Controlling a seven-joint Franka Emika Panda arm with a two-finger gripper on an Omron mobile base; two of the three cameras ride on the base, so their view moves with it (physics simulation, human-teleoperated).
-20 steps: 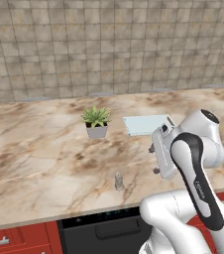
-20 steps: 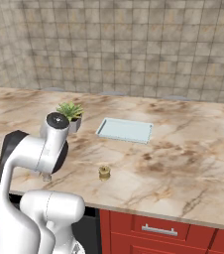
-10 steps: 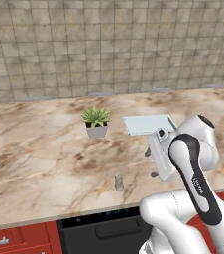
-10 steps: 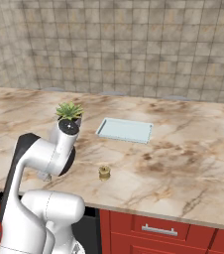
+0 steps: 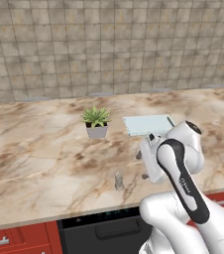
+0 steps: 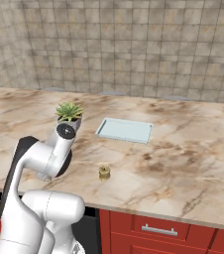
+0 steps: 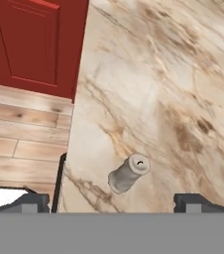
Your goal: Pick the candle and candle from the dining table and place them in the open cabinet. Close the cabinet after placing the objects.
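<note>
Marbled worktop (image 5: 39, 149) lay beneath the gripper (image 7: 111, 201), jaws spread wide and empty, the grey candle (image 7: 128, 174) standing just ahead between them; judged mid-approach, descent and closing came next.

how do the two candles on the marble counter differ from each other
The slim candle is pale grey-beige; the squat candle is olive-gold. The slim candle is a tall, narrow cylinder, while the squat candle is a short, wide stub. Both stand upright on the dining table near its front edge, untouched.
</note>
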